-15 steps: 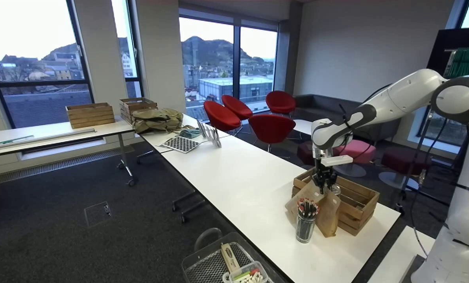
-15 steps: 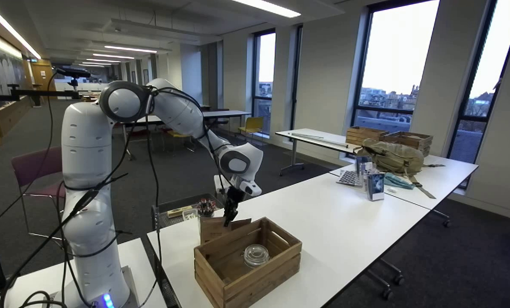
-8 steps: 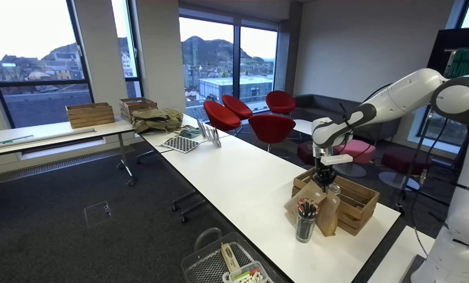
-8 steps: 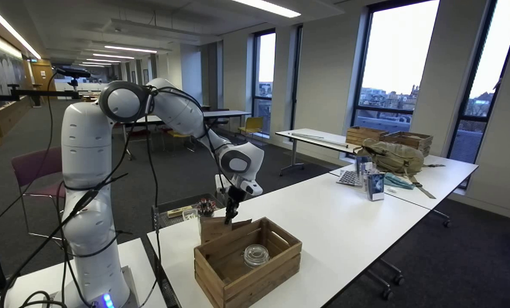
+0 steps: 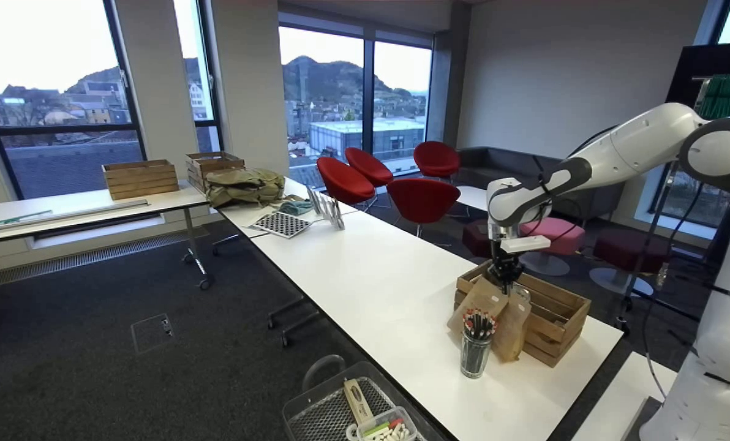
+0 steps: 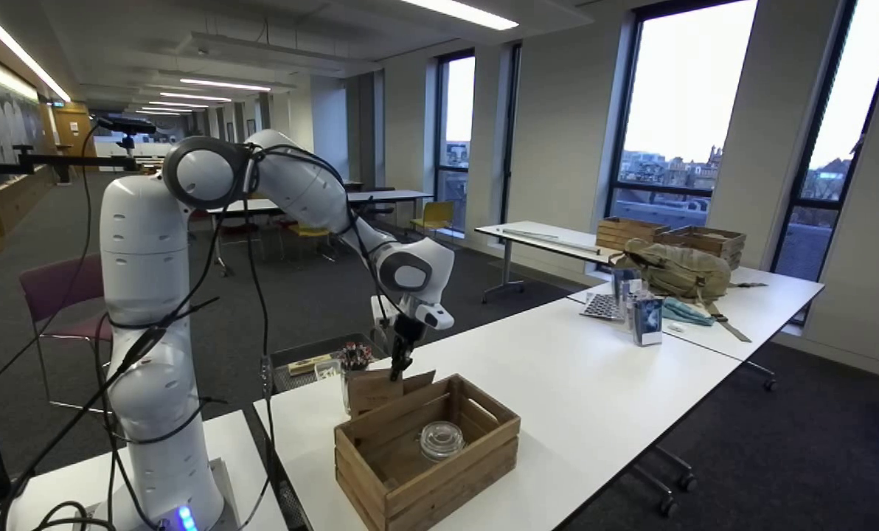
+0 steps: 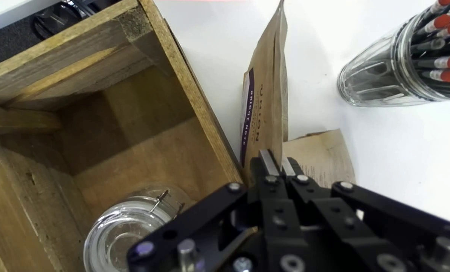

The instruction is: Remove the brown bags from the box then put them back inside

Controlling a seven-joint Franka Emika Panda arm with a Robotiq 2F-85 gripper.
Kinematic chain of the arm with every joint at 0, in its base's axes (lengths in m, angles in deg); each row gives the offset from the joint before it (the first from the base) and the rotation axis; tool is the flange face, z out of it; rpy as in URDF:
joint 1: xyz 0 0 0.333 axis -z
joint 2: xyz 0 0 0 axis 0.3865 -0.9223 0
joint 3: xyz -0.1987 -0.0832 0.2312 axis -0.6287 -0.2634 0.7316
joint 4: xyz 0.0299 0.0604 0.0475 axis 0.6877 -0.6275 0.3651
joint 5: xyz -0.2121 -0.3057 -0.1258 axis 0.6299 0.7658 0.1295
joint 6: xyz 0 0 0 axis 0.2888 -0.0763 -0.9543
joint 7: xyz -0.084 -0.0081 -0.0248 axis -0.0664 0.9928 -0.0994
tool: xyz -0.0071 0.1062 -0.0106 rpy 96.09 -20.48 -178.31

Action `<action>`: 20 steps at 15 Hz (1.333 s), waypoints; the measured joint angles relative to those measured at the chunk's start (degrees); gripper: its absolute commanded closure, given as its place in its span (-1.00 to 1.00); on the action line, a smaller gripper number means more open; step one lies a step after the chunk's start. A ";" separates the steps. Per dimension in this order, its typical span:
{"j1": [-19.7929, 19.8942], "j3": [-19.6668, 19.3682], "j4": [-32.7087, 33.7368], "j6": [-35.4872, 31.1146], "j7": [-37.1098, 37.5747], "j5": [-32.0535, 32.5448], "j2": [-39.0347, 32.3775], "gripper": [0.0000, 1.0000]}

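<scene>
A brown paper bag with a purple label strip [image 7: 264,98] stands outside the wooden box [image 7: 194,90], along its long side. My gripper [image 7: 277,161] is shut on this bag's top edge; the gripper [image 5: 507,289] and held bag [image 5: 512,331] also show in an exterior view. A second brown bag [image 7: 323,158] lies behind the fingers, leaning in an exterior view [image 5: 482,301] close beside the held one. Part of it is hidden by the gripper. The box [image 6: 461,483] holds a clear glass jar [image 6: 441,441] and no bag shows inside it.
A glass of red-tipped pencils [image 5: 475,355] stands close in front of the bags, near the table edge. A mesh basket [image 5: 325,422] with chalk is beside the table. Card stands [image 5: 328,211] and a backpack [image 5: 245,187] are at the far end.
My gripper has risen slightly. The held bag has come up a little with it, and the second bag has shifted slightly. The box and jar have not moved.
</scene>
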 measured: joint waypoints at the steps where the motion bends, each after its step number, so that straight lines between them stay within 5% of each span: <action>1: -0.03 0.09 0.01 0.19 0.13 0.47 1.20 1.00; 12: 0.37 0.37 2.56 5.12 3.51 7.30 14.61 1.00; 20: 2.71 0.11 5.26 7.33 4.86 12.08 16.04 1.00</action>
